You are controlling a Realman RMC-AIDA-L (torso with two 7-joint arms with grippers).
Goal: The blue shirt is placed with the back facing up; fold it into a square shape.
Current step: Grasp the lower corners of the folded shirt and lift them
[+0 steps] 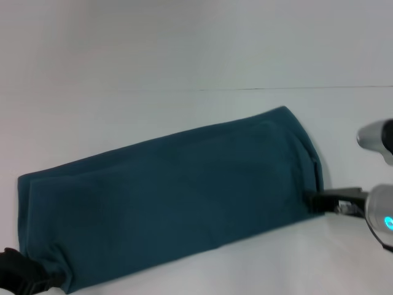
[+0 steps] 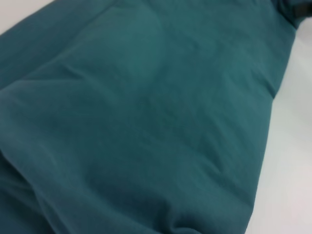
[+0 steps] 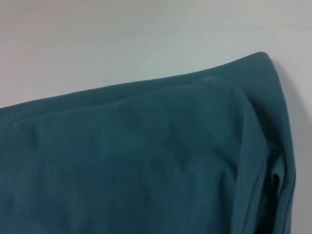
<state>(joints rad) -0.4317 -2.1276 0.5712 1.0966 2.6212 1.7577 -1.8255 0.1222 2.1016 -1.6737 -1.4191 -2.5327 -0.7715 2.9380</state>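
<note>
A blue shirt (image 1: 178, 196) lies on a white table (image 1: 184, 49), folded into a long band that runs diagonally from the near left corner up toward the far right. 2 black grippers meet it at opposite ends. The left gripper (image 1: 24, 276) sits at the band's near left corner, touching the cloth; whether its fingers are apart or together cannot be told. The right gripper (image 1: 325, 200) reaches in from the right and touches the band's near right corner; its finger state cannot be told either. Both wrist views are filled with soft matte teal fabric (image 2: 146, 122), with layered folded edges (image 3: 263, 161) showing at the right end.
</note>
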